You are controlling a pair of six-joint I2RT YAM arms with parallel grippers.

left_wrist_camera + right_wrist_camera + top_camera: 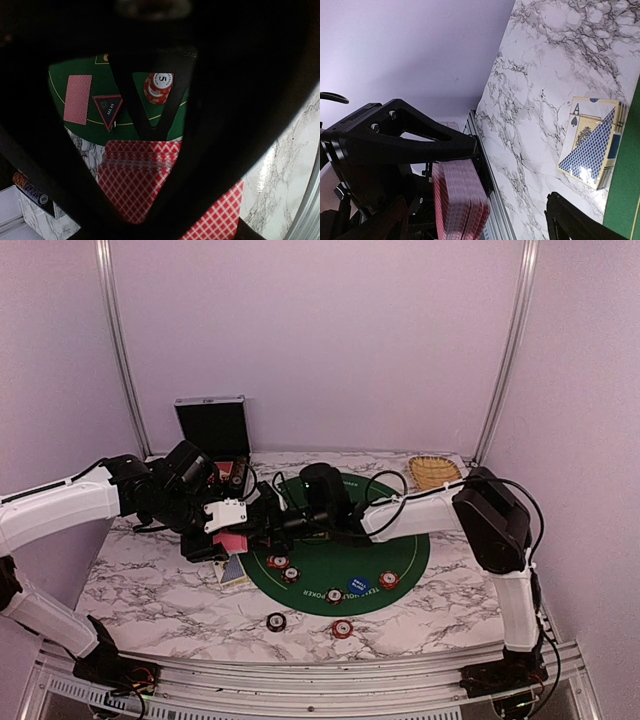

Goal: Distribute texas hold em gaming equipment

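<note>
Two pincers meet at the left edge of the round green felt mat (405,550). The left pincer (238,540) is clamped on a deck of red-backed playing cards (135,185), held above the marble surface (150,590). The right pincer (283,525) faces it with jaws wide apart, holding nothing. On the mat lie a single red-backed card (77,99), a dark triangular marker (106,110), a red-and-white chip stack (159,87) and a blue disc button (359,586). A dark chip (276,621) and a red chip (342,628) rest on bare marble nearer the arms' bases. A card box showing an ace of spades (590,145) lies beside the mat.
</note>
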